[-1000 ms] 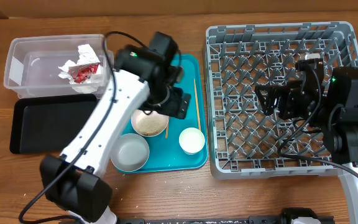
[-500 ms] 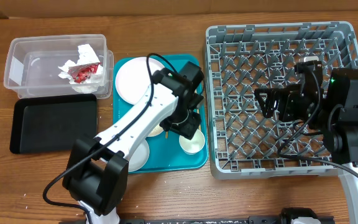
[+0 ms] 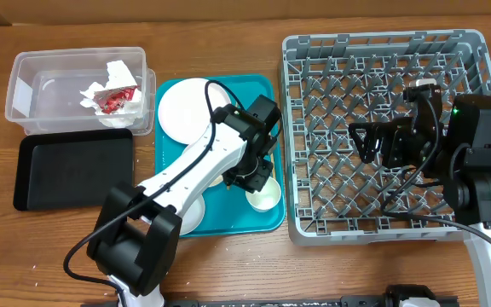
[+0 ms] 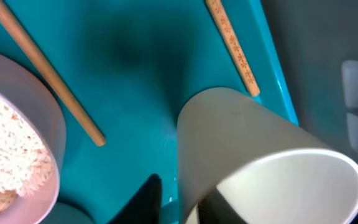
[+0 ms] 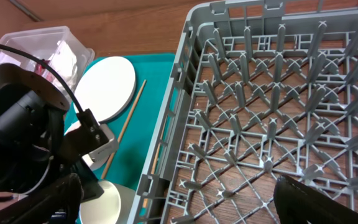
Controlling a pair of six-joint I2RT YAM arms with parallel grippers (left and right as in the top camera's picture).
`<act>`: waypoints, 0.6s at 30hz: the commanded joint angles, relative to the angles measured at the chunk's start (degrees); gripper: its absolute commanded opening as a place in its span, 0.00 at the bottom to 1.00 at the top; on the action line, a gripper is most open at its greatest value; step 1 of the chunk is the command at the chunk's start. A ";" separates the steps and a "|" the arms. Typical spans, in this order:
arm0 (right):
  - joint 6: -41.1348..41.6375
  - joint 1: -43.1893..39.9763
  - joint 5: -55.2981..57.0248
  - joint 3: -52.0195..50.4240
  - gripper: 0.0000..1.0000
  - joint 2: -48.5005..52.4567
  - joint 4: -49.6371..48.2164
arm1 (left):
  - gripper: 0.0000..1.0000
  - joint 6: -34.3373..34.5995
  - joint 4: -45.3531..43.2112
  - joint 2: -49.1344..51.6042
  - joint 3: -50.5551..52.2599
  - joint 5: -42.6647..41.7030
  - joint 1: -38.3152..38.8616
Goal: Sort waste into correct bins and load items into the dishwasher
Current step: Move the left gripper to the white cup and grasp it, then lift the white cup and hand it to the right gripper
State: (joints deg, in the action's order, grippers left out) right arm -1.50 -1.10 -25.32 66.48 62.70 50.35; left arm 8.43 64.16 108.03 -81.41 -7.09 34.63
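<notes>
Lowered over the last second, the left arm has uncovered the plate (image 3: 184, 107). At far left, the clear tub (image 3: 24, 85) holds the red wrapper (image 3: 118, 100) and napkin (image 3: 101, 85), with the black tray (image 3: 73, 173) just beside it. The left gripper (image 3: 256, 179) sits at the cup (image 3: 265, 196) on the teal tray (image 3: 237, 219); whether it clamps the cup cannot be told. Only the left wrist view shows both chopsticks (image 4: 48, 74) and the rice bowl (image 4: 11, 149) beside the cup. The right gripper (image 3: 363, 143) stays over the dish rack (image 3: 382, 51), fingers apart.
</notes>
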 commanded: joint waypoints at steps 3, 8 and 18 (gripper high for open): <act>0.22 -0.24 -0.52 1.84 1.00 -0.20 -0.07 | 0.04 4.70 -1.29 0.72 0.61 0.00 -0.33; 0.17 -0.24 -5.90 1.84 1.00 -0.20 -0.55 | 0.04 2.86 0.57 0.70 -2.05 -8.28 -2.78; 7.10 -0.13 -16.81 1.84 1.00 0.55 -4.35 | 0.04 -14.27 12.63 0.70 -13.57 -39.71 -16.28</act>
State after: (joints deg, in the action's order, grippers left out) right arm 0.89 -1.08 -37.78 66.48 62.72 46.96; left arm 2.26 75.02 108.55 -91.61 -32.23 22.04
